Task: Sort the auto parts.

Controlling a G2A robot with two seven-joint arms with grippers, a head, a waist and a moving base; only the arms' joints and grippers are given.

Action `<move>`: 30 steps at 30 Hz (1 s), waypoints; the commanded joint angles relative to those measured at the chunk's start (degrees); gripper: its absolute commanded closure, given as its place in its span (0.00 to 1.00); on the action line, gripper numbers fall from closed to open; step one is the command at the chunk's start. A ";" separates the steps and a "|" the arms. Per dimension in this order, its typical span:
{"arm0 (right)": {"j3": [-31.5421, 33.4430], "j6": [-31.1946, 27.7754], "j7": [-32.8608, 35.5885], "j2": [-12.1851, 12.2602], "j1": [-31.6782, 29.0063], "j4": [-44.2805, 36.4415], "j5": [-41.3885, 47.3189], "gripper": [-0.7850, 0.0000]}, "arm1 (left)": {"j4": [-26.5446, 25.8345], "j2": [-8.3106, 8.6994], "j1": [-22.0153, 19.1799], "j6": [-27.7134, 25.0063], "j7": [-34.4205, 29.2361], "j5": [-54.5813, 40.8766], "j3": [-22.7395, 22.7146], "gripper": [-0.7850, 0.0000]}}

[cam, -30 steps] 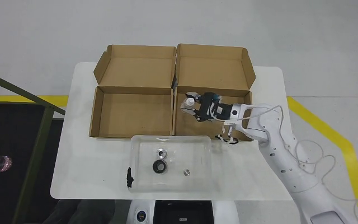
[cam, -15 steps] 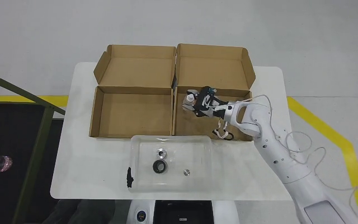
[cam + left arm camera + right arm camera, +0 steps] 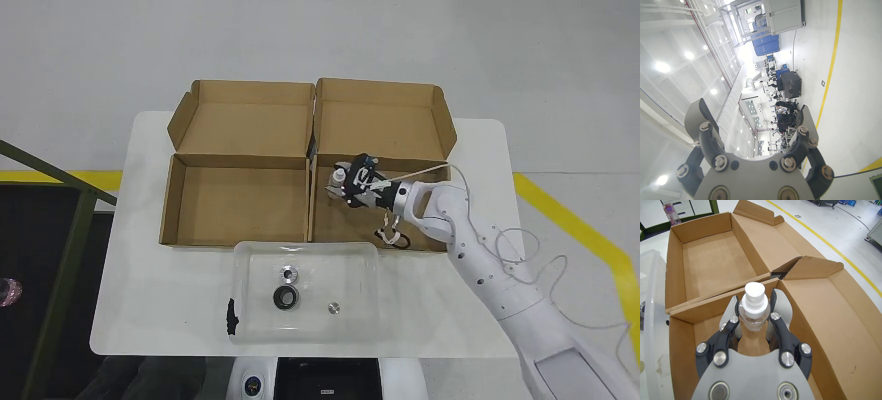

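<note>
My right gripper (image 3: 754, 302) (image 3: 345, 182) is shut on a small clear spray bottle (image 3: 754, 309) (image 3: 341, 179) with a white pump cap. It holds the bottle inside the right cardboard box (image 3: 425, 228) (image 3: 829, 317), near that box's left wall. The left cardboard box (image 3: 240, 205) (image 3: 715, 262) beside it holds nothing. A clear plastic bin (image 3: 360, 300) in front of the boxes holds a black ring (image 3: 287, 297), a silver part (image 3: 290, 273) and a small silver disc (image 3: 335, 309). My left gripper (image 3: 751, 111) is open, pointing up into the hall, with nothing between its fingers.
Both boxes have their lids (image 3: 250, 120) folded back towards the table's far edge. A small black object (image 3: 231, 318) lies just left of the bin. The white table (image 3: 140, 260) has bare room at its left and right sides.
The right gripper with the bottle has shifted slightly towards the far left corner of the right box, and the arm's forearm has swung inward. The parts in the bin have not moved.
</note>
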 commanded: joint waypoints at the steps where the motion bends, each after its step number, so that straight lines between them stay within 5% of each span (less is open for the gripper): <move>1: -0.32 0.20 -0.31 -0.20 0.16 0.83 -0.07 0.73 | 0.00 0.00 0.00 0.00 0.00 0.00 0.00 0.00; 3: -0.53 0.39 -0.51 -0.36 0.25 1.38 -0.16 0.51 | 0.00 0.00 0.00 0.00 0.00 0.00 0.00 0.00; 4: -0.57 0.41 -0.54 -0.41 0.26 1.59 -0.23 0.07 | 0.00 0.00 0.00 0.00 0.00 0.00 0.00 0.00; 5: -0.54 0.44 -0.61 -0.44 0.25 1.68 -0.28 0.00 | 0.00 0.00 0.00 0.00 0.00 0.00 0.00 0.00; 13: 2.45 0.40 0.49 0.31 -1.84 -3.39 0.01 0.00 | 0.00 0.00 0.00 0.00 0.00 0.00 0.00 0.00; 30: 14.15 -4.03 20.27 4.25 -16.05 -35.12 6.55 0.00 | 0.00 0.00 0.00 0.00 0.00 0.00 0.00 0.00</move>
